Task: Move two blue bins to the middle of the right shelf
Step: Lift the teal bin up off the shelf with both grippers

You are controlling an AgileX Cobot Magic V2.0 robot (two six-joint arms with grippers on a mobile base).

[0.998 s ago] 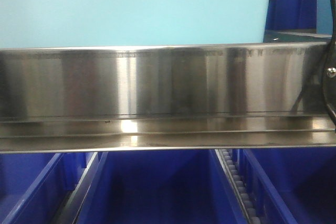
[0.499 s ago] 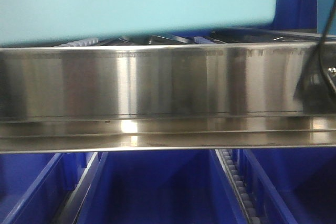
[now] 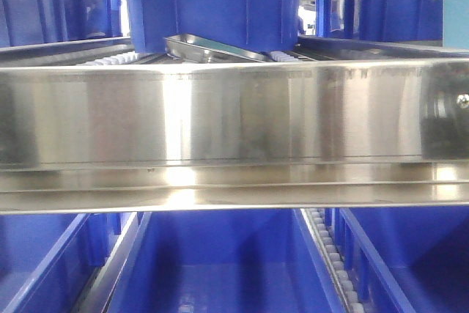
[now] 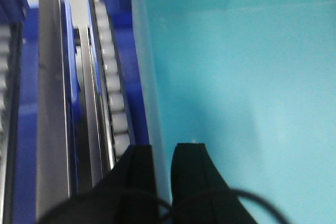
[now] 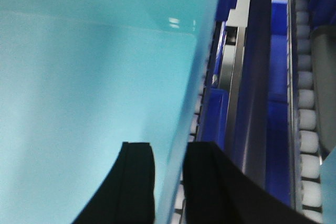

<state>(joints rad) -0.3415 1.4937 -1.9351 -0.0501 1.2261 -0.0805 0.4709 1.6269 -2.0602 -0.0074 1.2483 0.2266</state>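
Observation:
A light-blue bin (image 4: 236,77) fills most of both wrist views. My left gripper (image 4: 164,156) is shut on the bin's left wall, one black finger (image 4: 140,171) outside it and the other inside. My right gripper (image 5: 170,161) is shut on the bin's right wall (image 5: 105,77), which passes between its two fingers (image 5: 207,177). The front view shows only a sliver of another light-blue bin (image 3: 457,23), at the right edge. Dark blue bins (image 3: 212,1) stand on the shelf level behind the steel beam (image 3: 234,115).
A shallow steel tray (image 3: 212,50) lies in front of the middle dark blue bin. Roller tracks (image 3: 333,262) separate more dark blue bins (image 3: 220,262) on the lower level. Rollers (image 4: 113,103) and steel rails run beside the held bin in both wrist views.
The light-blue bin that covered the top of the front view has been lifted up out of view, uncovering the dark blue bins and the steel tray behind it.

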